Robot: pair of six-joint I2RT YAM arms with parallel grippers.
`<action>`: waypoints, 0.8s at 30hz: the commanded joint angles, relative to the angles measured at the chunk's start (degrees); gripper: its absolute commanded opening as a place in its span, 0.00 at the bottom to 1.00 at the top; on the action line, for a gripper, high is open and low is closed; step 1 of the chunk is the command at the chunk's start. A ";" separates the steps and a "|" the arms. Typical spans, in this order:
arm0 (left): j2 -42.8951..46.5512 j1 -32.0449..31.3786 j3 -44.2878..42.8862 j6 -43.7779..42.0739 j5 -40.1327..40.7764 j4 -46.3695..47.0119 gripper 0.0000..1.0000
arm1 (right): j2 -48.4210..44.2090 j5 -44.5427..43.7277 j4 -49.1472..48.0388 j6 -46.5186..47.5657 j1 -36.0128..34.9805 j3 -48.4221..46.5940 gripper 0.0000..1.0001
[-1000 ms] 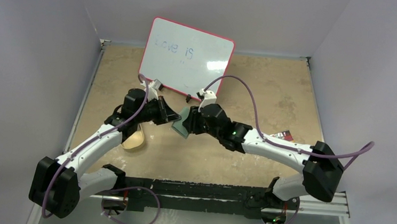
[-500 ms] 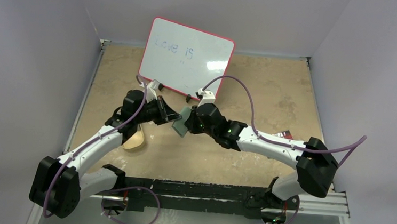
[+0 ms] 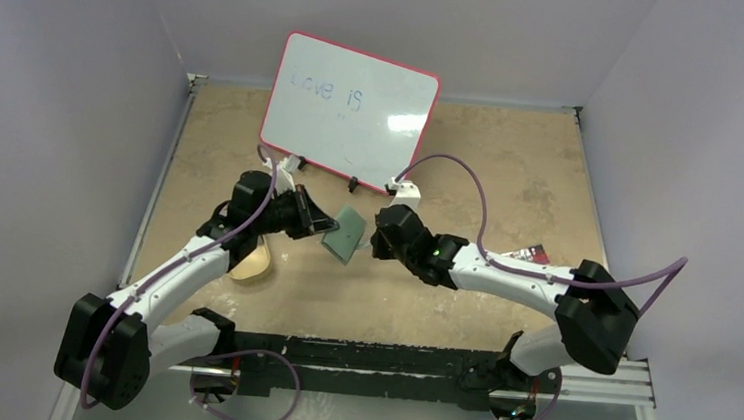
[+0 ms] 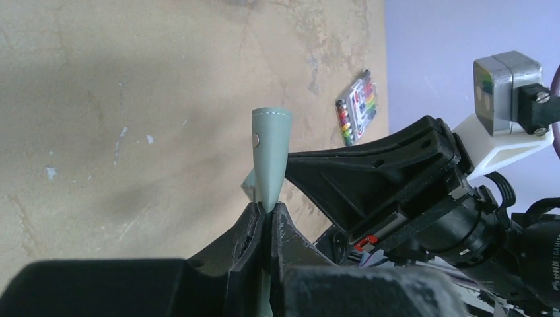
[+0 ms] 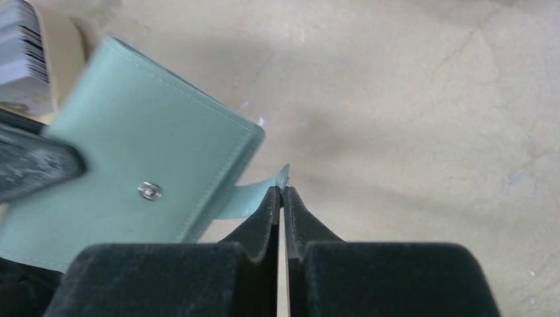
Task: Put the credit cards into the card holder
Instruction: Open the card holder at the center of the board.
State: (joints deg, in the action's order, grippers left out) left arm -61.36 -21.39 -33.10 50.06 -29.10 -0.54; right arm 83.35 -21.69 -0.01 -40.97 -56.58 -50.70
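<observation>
The sage-green card holder hangs above the table between both arms. My left gripper is shut on its left edge. In the left wrist view the card holder stands edge-on, pinched at my left gripper. My right gripper is shut on the thin strap tab that sticks out from the card holder, below its round snap. A stack of whitish credit cards in a tan box shows at the top left corner of the right wrist view.
A pink-rimmed whiteboard leans at the back. A tan open box stands under my left arm. A small colourful packet lies on the right of the table, also seen as the packet in the left wrist view.
My right gripper has shut on the card holder's strap tab and drawn back to the right, uncovering the holder's face. The left gripper keeps its hold in place.
</observation>
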 commanded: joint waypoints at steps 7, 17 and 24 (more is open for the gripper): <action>-3.04 -0.06 -1.49 -4.37 8.65 -4.57 0.35 | -5.54 9.09 -11.63 5.09 0.50 6.11 0.00; -1.49 -0.10 -4.74 -9.09 17.66 -13.95 0.56 | -3.71 17.80 -17.91 5.45 0.59 8.00 0.00; -2.35 -0.08 -4.73 -9.46 13.38 -13.75 0.57 | -5.78 20.15 -18.36 4.37 0.61 5.86 0.00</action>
State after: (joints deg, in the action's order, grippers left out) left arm -64.14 -21.43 -35.59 42.24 -13.34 -14.83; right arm 80.18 -4.56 -14.31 -36.62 -56.16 -41.76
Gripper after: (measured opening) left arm 0.561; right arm 0.007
